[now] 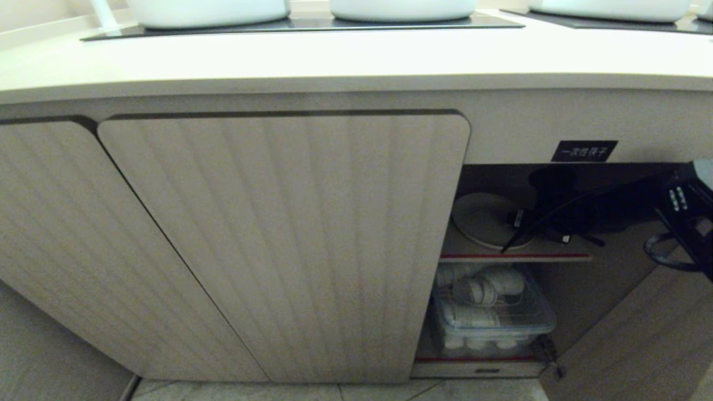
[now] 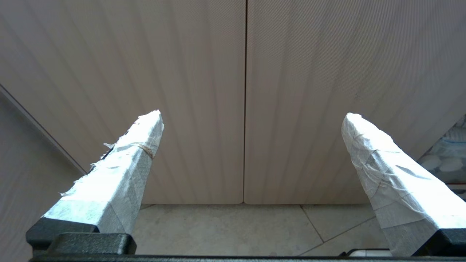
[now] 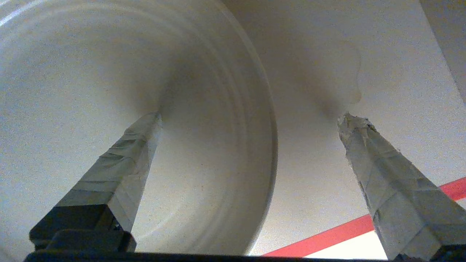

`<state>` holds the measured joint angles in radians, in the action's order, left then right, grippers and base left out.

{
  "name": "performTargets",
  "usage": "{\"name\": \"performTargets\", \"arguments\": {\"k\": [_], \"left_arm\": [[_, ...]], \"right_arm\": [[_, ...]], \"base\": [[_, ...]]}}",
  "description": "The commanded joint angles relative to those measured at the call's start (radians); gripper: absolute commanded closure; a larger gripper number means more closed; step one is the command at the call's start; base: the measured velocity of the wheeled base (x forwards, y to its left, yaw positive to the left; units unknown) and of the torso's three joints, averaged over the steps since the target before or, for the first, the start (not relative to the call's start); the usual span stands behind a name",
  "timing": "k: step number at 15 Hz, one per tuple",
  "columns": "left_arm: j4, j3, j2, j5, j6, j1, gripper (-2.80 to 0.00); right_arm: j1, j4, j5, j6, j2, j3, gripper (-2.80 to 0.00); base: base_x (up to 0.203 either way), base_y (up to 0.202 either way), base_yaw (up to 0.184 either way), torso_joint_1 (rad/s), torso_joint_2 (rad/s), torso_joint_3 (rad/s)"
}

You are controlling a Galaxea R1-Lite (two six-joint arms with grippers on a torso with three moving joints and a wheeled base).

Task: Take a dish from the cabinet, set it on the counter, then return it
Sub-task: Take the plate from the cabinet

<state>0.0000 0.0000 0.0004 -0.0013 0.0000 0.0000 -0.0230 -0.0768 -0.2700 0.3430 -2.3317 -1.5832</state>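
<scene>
Cream-white dish (image 1: 483, 220) lies flat on the upper inner shelf (image 1: 515, 257) of the cabinet (image 1: 284, 245), right door open, left doors shut. Nothing of the task's sits on the counter (image 1: 356, 61) yet, so my read is we're at the first pick, not done.

Right gripper (image 3: 249, 116) is inside the cabinet, reaching in from the robot's right, level with the shelf. Jaws wide open, holding nothing. In the right wrist view the dish rim (image 3: 267, 145) runs between the two taped fingers: one fingertip (image 3: 151, 122) over the dish's well, the other (image 3: 349, 122) over bare shelf outside the rim. So the jaws straddle the near edge, and the dish extends away to the robot's left of the gripper. Can't tell whether either finger touches the dish or hovers above it.

The dish is round, so it has no long axis; what matters is rim versus jaw line. As they stand, the jaws span across the rim sideways, not above and below it. Judgement: closing now would likely scrape or push the dish, so the wrist probably needs a roll or a dip to get one finger under the rim.

Left gripper (image 2: 251, 116) is parked low facing the closed ribbed doors, jaws open and empty, well apart from the dish. The right arm is clearly the nearer one.

Risk: a shallow matte rim offers a thin purchase.
</scene>
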Motion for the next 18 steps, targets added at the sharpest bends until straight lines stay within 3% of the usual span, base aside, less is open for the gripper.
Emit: {"name": "performTargets", "arguments": {"k": [1,18], "left_arm": [[0.0,0.0,0.0,0.001,0.0,0.0,-2.8],[0.0,0.0,0.0,0.001,0.0,0.0,-2.8]], "right_arm": [[0.0,0.0,-0.002,0.004,-0.003,-0.001,-2.8],[0.0,0.02,-0.003,0.01,-0.026,-0.037,-2.8]], "base": [[0.0,0.0,0.0,0.0,0.0,0.0],[0.0,0.0,0.0,0.0,0.0,0.0]]}}
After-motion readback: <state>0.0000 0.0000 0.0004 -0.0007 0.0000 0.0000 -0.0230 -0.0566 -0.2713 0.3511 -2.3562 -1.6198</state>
